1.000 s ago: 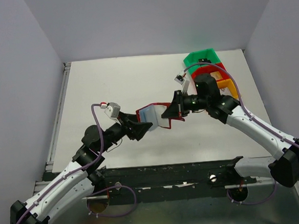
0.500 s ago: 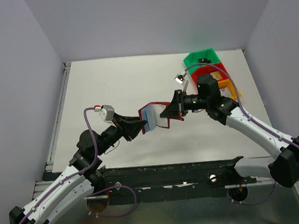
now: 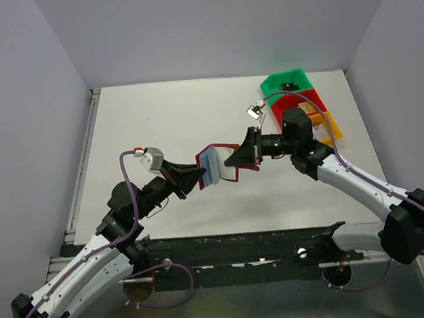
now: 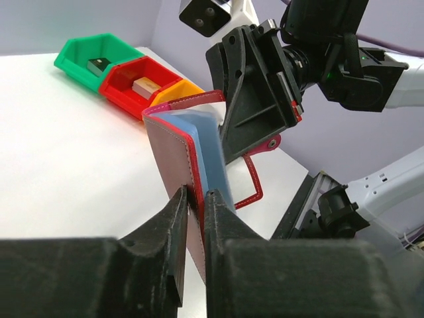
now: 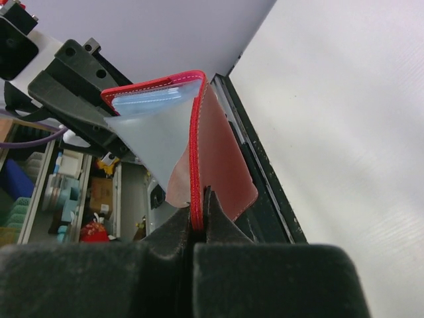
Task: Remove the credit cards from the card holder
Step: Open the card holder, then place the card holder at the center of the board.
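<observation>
The card holder (image 3: 216, 162), dark red with a light blue lining, hangs half open above the middle of the table, held between both arms. My left gripper (image 3: 201, 176) has its jaws pressed on the red-edged left flap (image 4: 173, 149), one finger on each side of it (image 4: 197, 193). Its right flap (image 5: 222, 159) is pinched at the red border by my right gripper (image 3: 234, 159), which is shut (image 5: 201, 199). The snap tab (image 4: 256, 192) sticks out to the right. The credit cards are hidden; only the blue lining (image 5: 156, 129) and a white inner side show.
Green (image 3: 287, 82), red (image 3: 304, 100) and orange (image 3: 328, 127) bins sit in a row at the back right, behind the right arm, with small items in the green (image 4: 93, 56) and red (image 4: 136, 81) ones. A rail (image 3: 79, 183) runs along the table's left edge.
My left gripper's jaws have narrowed from wide open onto the left flap. The left arm drew back a little to the left. The right gripper has kept its grip.
</observation>
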Controlling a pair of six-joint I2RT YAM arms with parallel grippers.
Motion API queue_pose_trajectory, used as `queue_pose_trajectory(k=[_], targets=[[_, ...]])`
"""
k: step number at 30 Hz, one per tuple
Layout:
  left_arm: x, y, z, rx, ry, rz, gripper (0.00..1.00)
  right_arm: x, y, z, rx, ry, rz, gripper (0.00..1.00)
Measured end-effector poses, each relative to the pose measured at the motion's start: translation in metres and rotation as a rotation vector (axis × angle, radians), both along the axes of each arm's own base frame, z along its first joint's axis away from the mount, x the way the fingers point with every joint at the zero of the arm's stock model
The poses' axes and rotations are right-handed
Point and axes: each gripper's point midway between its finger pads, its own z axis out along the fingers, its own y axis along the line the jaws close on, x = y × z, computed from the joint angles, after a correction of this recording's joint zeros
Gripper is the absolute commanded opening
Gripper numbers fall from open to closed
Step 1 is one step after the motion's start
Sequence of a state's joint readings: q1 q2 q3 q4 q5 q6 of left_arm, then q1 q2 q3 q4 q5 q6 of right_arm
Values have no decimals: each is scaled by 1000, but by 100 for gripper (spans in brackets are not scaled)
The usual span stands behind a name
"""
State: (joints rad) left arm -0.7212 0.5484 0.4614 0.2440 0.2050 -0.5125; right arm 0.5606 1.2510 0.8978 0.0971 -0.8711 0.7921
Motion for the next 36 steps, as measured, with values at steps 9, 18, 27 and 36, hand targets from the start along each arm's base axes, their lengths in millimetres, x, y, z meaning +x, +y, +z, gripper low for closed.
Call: queue_pose_trajectory(k=[9,18,27,36], targets=[[1,3,7,49,-32,15,0,3,0,7,26,-32,4,2],[3,4,13,98,-9,18,17,6,0,1,14,-37,1,0],[4,3,13,115,0,20,6,9,1,-6,2,-25,3,0],[5,3,11,121,6,20,0,10,0,-8,-3,-27,1,15]])
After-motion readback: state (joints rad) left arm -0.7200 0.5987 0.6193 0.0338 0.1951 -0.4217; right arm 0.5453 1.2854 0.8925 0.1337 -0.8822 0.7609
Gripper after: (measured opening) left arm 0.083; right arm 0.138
